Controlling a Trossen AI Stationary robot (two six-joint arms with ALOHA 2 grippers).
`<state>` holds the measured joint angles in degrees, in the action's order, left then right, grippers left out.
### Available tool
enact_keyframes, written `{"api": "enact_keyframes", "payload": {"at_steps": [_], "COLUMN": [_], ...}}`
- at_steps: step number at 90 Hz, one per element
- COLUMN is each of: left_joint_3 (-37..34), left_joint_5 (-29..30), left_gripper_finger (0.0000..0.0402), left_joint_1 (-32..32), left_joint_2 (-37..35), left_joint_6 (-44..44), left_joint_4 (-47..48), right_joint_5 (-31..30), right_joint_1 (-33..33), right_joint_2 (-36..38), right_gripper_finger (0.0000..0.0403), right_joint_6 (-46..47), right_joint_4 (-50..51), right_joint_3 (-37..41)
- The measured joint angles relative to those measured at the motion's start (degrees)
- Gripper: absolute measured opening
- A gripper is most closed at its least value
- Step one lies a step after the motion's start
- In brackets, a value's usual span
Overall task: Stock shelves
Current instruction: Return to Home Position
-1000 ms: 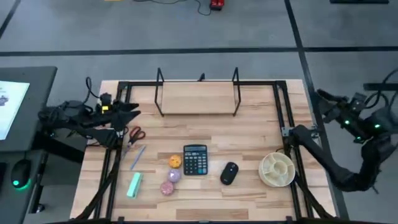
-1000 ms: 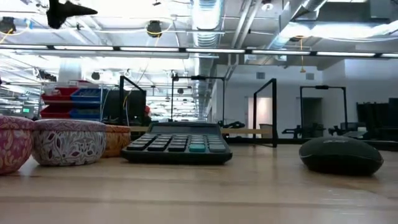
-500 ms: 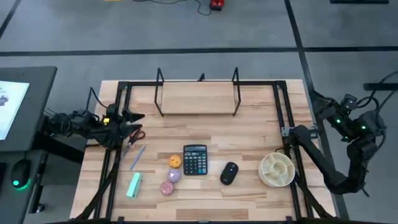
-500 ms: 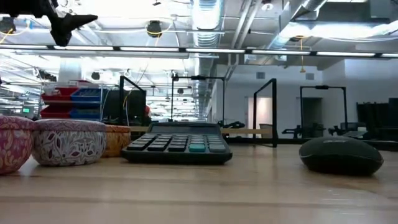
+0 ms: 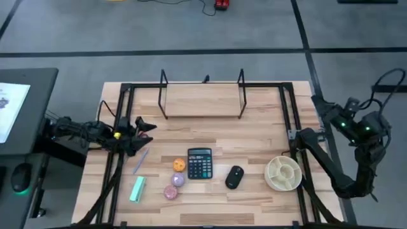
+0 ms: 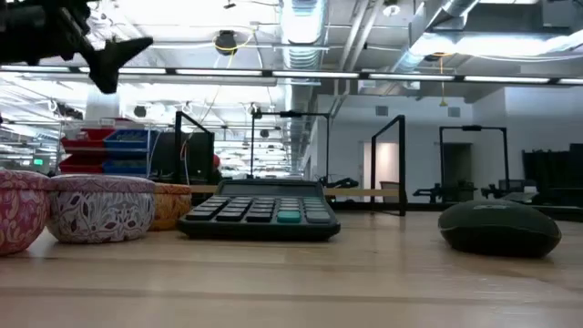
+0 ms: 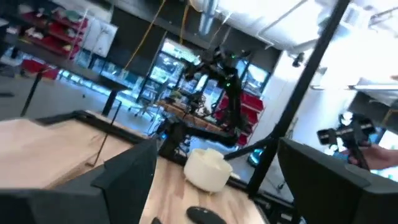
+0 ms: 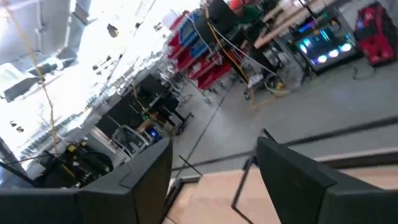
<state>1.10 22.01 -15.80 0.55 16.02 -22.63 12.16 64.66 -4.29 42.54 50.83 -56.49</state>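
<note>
The shelves (image 5: 201, 100) are a low rack at the table's far middle, a pale plank on thin black uprights, with nothing on it. My left gripper (image 5: 145, 129) hovers open above the table's left part, left of the calculator (image 5: 200, 163); it also shows high up in the low view (image 6: 118, 55). Its fingers (image 7: 134, 168) frame the table and touch nothing. My right gripper (image 5: 316, 100) stands open beyond the table's right edge, pointing at the rack's upright (image 8: 247, 171).
Along the near half lie a green bar (image 5: 137, 189), a pen (image 5: 140, 160), three round tins (image 5: 175, 179), a black mouse (image 5: 234, 177) and a round divided dish (image 5: 283, 172). Black frame rails (image 5: 294, 121) run along both sides of the table.
My left gripper has come down and moved toward the table's near edge and a little to the right, staying open. My right gripper has drawn slightly toward the table's right edge. No object has moved.
</note>
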Motion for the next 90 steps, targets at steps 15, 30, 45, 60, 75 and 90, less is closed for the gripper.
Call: {"api": "enact_keyframes", "payload": {"at_steps": [15,30,45,60,75,90], "left_joint_3": [-0.03,-0.04,-0.02,-0.02,-0.02,-0.02], "left_joint_5": [0.15,2.25,2.37,2.36,2.53,2.53], "left_gripper_finger": [0.0308,0.0308,0.0308,0.0308,0.0308,0.0308], "left_joint_1": [0.12,0.10,0.10,0.10,0.10,0.10], "left_joint_2": [-0.31,-0.21,-0.05,1.12,1.09,1.06], "left_joint_6": [-4.60,-4.57,-4.23,-4.36,-4.23,-4.23], "left_joint_4": [0.36,9.61,19.35,18.78,18.87,18.91], "right_joint_5": [-0.02,-0.02,-0.02,-0.02,-0.02,-0.04], "right_joint_1": [0.00,0.00,-0.01,-0.02,-0.02,-0.53], "right_joint_2": [-0.02,-0.03,-0.03,-0.04,-0.04,-0.02], "right_gripper_finger": [0.0223,0.0223,0.0223,0.0223,0.0223,0.0223], "right_joint_6": [0.00,0.00,0.00,0.00,-0.02,0.00], "right_joint_4": [3.19,4.92,5.10,5.91,5.79,5.88], "right_joint_3": [0.00,0.00,0.00,0.00,-0.02,-0.02]}}
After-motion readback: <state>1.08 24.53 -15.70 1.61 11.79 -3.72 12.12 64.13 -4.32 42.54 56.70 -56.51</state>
